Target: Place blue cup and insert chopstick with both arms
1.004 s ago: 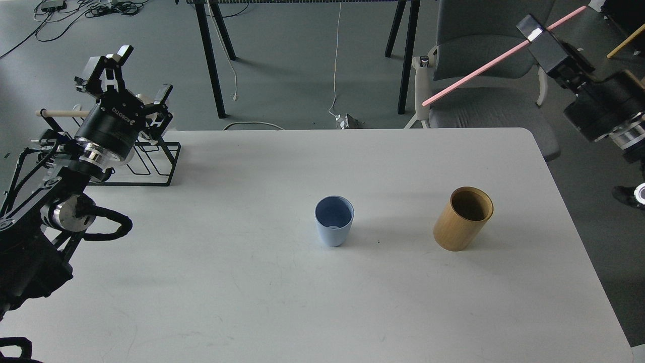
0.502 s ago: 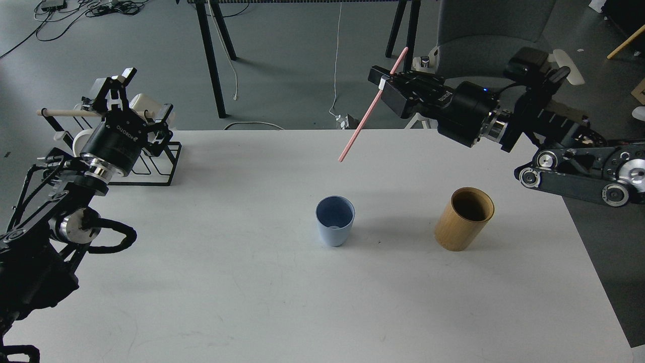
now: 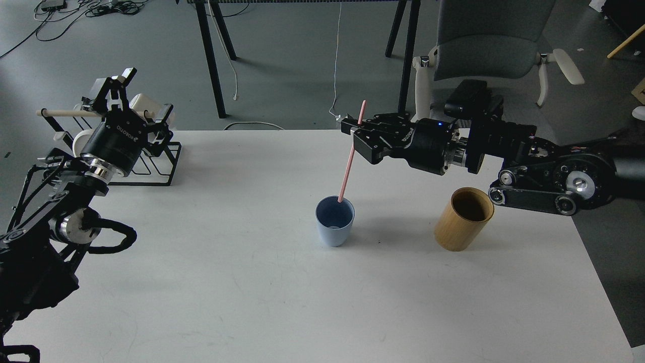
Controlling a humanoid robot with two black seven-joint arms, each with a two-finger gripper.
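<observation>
The blue cup (image 3: 334, 221) stands upright mid-table, the pink chopstick (image 3: 350, 158) rising steeply from its far rim into the clenched right gripper (image 3: 357, 134) above, while the left gripper (image 3: 132, 96) hangs spread and empty far left.

Right pincer (image 3: 356, 132) reaches leftward, clamped; left pincer (image 3: 135, 96) raised, fingers spread.

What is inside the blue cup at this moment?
The blue cup shows a bare dark blue interior. The pink chopstick, held by the right claw, has its lower tip at the far rim; whether it has entered is unclear.
</observation>
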